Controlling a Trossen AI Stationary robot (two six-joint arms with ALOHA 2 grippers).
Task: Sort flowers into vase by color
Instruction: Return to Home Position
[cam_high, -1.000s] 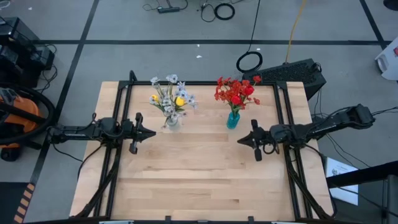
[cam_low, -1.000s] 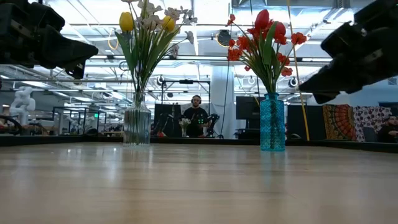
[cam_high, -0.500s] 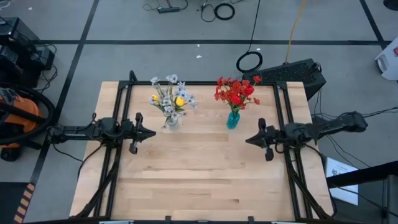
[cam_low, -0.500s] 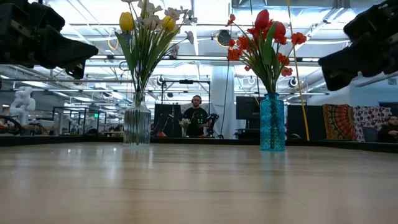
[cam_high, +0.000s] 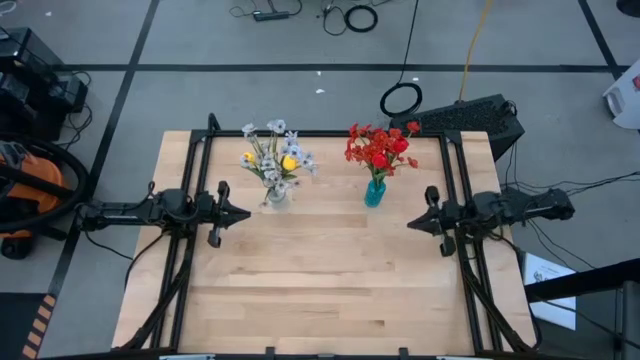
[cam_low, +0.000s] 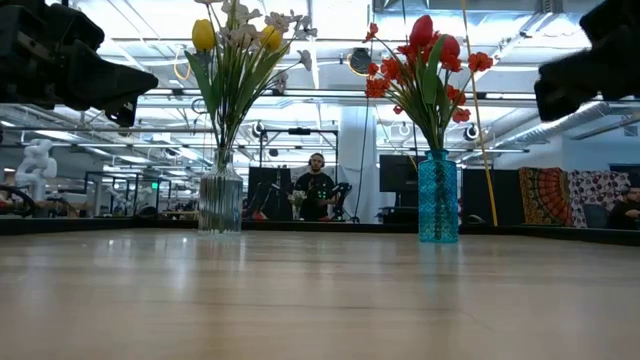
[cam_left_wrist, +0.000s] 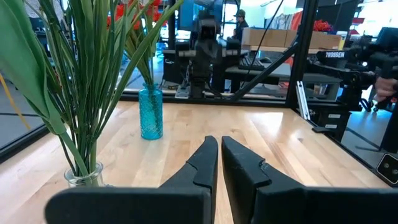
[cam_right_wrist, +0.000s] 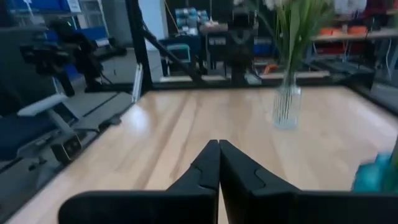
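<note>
A clear glass vase (cam_high: 277, 195) at the far middle-left holds yellow tulip buds and pale wispy sprays (cam_high: 272, 158) on green stems. To its right, a blue vase (cam_high: 374, 192) holds red flowers (cam_high: 380, 148). Both vases stand upright on their bases on the table. My left gripper (cam_high: 245, 213) hovers level just left of the clear vase, its fingers shut with nothing between them (cam_left_wrist: 219, 152). My right gripper (cam_high: 412, 224) hovers level to the right of the blue vase, also shut and holding nothing (cam_right_wrist: 219, 149).
Black frame rails (cam_high: 190, 230) run along the table's left, right and far sides. The bare wooden top (cam_high: 320, 290) spreads across the near half. Beyond the far edge a person (cam_low: 314, 190) sits in the room. A large black case lies off the far right corner.
My right gripper has drawn back toward the table's right edge and risen, away from the blue vase, still shut. The vases and flowers have not moved.
</note>
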